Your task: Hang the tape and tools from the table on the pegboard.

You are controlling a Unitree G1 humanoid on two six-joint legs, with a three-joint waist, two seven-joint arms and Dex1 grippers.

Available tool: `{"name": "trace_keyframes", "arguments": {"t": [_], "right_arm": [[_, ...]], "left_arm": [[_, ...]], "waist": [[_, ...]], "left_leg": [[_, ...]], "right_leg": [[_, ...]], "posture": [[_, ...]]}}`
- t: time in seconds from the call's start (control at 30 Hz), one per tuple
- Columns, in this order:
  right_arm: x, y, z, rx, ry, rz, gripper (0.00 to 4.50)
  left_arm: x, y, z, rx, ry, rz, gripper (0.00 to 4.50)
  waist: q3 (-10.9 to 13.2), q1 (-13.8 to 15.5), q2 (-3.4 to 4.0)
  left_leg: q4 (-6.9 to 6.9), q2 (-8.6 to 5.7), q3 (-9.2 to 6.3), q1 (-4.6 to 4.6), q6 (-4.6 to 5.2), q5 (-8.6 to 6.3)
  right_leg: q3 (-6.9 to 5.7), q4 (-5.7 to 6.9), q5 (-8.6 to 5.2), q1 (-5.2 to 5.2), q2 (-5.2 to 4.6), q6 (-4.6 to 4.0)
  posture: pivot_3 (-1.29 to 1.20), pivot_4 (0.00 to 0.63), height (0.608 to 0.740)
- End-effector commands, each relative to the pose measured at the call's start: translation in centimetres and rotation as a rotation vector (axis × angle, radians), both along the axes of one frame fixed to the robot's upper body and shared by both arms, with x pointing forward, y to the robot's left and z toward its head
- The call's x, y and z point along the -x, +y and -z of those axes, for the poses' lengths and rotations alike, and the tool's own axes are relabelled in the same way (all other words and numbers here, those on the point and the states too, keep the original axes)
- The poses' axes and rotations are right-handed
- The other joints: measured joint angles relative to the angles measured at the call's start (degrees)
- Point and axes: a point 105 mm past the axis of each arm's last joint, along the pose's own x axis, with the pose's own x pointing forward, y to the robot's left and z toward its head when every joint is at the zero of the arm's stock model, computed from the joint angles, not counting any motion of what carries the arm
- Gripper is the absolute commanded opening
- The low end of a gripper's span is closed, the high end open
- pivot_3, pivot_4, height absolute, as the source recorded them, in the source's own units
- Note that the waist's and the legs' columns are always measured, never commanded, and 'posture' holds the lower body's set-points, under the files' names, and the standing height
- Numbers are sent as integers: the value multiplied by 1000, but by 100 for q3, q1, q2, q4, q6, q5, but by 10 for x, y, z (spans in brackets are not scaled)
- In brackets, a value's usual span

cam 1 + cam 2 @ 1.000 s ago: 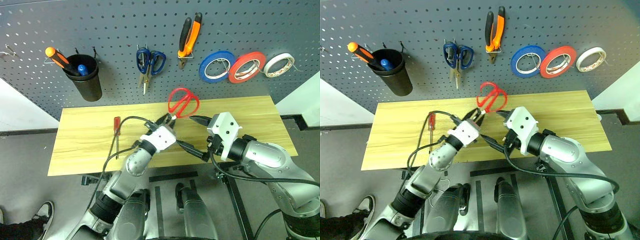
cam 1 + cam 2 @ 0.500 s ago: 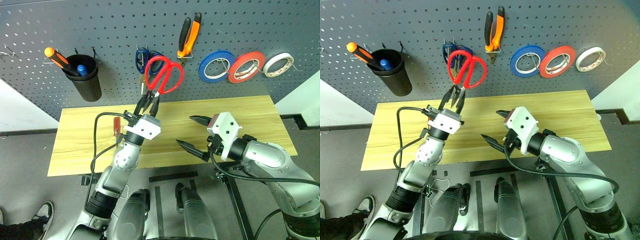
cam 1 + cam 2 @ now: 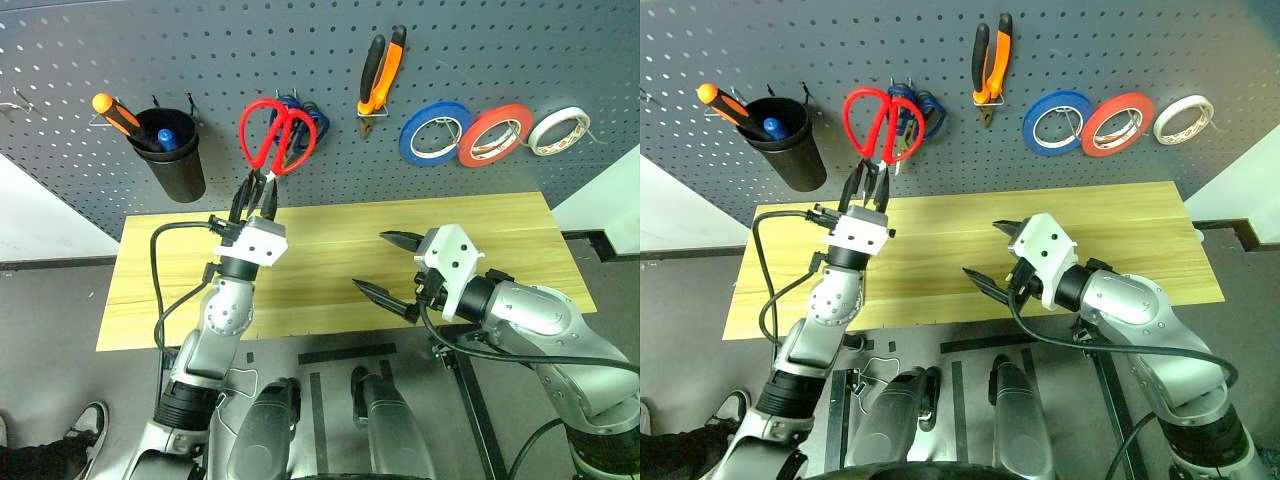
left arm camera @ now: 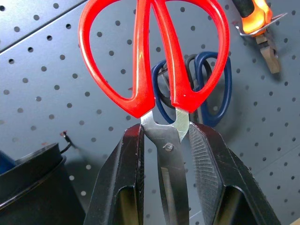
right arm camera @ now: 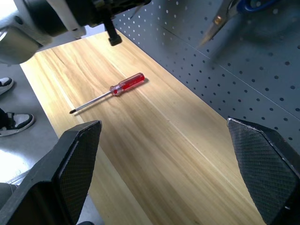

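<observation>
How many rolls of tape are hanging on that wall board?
3, side by side at the right of the pegboard: the blue roll, the red roll, then the smaller white roll.

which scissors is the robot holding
The red scissors, clamped at the blades by the left gripper; the blue scissors hang on the pegboard behind them.

**Tools line the pegboard above the desk**

The pegboard stands behind the desk. Along it, from left to right, hang a cup holding a screwdriver, a pair of scissors, pliers and three rolls of tape. The left gripper holds a second pair of scissors up in front of the hanging pair. A slim screwdriver lies on the desk's left part. The right gripper hovers over the desk's middle.
</observation>
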Motion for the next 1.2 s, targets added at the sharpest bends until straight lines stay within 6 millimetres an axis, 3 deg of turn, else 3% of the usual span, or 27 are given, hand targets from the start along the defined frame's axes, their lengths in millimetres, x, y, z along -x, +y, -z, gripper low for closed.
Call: {"name": "trace_keyframes", "arguments": {"t": [0.03, 0.17, 0.23, 0.77, 1.2], "right_arm": [[8, 4, -23, -73, -93, -45, 4500], [18, 9, -65, -303, -246, -100, 4500], [22, 10, -73, -359, -263, -121, 4500], [27, 13, -62, -320, -220, -155, 4500], [28, 12, -62, -312, -219, -155, 4500]], "left_arm": [[1, -3, -7, 4, -34, 8, 1033], [-1, -5, -6, 4, -33, 14, 1033], [-1, -6, -7, 3, -33, 17, 1033], [-2, -26, -7, 7, -28, 103, 1033], [-13, -23, -9, 7, -37, 69, 1033]], "waist": [[0, -1, 0], [0, -12, 0], [0, -9, 0], [0, -5, 0], [-1, -6, 0]], "left_leg": [[0, 0, 0, 0, 0, 0], [0, 1, 0, 1, 0, 0], [1, 2, 0, 2, 0, 0], [7, -1, 0, 2, 1, 0], [11, -1, 1, 2, 1, 0]], "right_leg": [[0, 0, 0, 0, 0, 0], [1, 4, 0, -1, 4, 0], [1, 6, 0, -1, 5, 0], [1, 10, 2, 2, 1, 2], [1, 12, 2, 2, 2, 2]], "posture": [[30, 279, 740], [27, 282, 740], [27, 280, 740], [30, 276, 740], [25, 274, 740]]}}
